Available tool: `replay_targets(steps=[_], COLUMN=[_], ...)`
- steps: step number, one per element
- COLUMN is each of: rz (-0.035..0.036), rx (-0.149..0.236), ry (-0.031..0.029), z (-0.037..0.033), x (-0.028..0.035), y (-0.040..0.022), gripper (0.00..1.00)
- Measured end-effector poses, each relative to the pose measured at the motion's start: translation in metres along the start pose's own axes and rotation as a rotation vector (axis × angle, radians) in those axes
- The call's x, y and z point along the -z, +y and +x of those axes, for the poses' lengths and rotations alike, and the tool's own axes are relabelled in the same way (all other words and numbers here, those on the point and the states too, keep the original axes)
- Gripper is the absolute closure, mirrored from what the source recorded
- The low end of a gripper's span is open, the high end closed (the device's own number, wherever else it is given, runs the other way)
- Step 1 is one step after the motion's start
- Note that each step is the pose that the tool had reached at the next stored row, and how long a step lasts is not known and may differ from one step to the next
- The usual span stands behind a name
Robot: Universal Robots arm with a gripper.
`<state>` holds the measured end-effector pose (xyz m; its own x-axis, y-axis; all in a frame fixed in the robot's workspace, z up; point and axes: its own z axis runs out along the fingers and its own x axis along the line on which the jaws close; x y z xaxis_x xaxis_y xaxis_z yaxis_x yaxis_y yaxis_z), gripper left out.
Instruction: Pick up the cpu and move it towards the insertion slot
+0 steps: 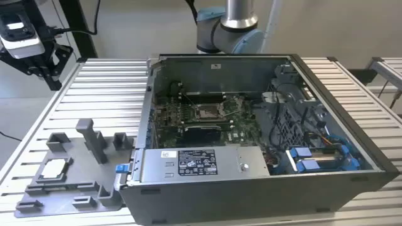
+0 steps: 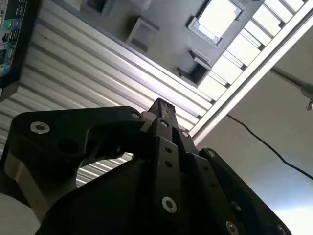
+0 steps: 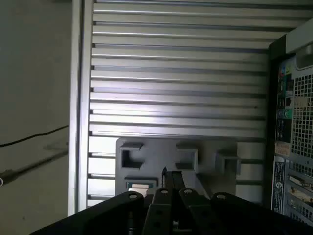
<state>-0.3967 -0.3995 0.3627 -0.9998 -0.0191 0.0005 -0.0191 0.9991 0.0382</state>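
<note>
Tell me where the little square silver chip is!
At the exterior view's lower left, the small square silvery chip lies in the grey plastic tray, beside the open grey computer case.

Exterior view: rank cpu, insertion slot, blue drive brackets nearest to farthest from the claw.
From the claw:
1. cpu, on the grey tray, exterior view's left.
2. insertion slot, mid-board inside the case.
3. blue drive brackets, case corner, exterior view's right.
</note>
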Motion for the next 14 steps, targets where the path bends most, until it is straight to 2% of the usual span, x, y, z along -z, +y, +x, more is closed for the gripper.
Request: replay_targets(steps=[14], rz=[0.0001], rx=[0.0], ry=[0.0001], z=[0.0002], x=[0.0001], y=[0.0], gripper=[1.0])
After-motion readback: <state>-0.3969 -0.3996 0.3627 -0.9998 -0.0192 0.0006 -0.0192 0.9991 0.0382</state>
